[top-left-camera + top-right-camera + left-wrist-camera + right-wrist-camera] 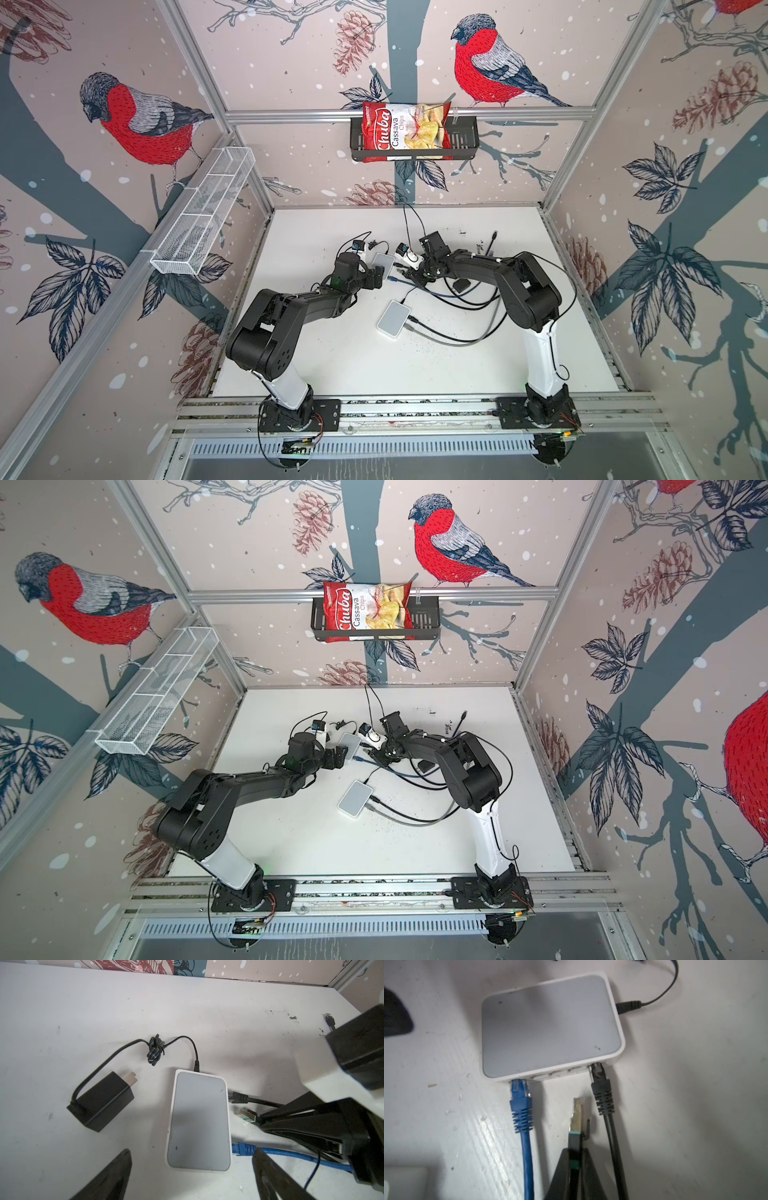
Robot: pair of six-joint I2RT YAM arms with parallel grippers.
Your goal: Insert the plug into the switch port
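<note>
Top view: switch mid-table, between arms.
Left wrist: left gripper wide, fingers either side of switch; should brace it.
Right wrist: right gripper clamps plug, tip just short of free ports; align, push straight.

Both top views: camera high up, looks down and forward. Far off. Whole table, left arm, right arm seen. Two views almost same.
Left wrist view: close over table, looks down on top of white switch.
Right wrist view: very close, low, faces port side of same switch.
Wrist views share switch, blue plug, metal plug, black plug. Top views show same switch too, tiny.
</note>
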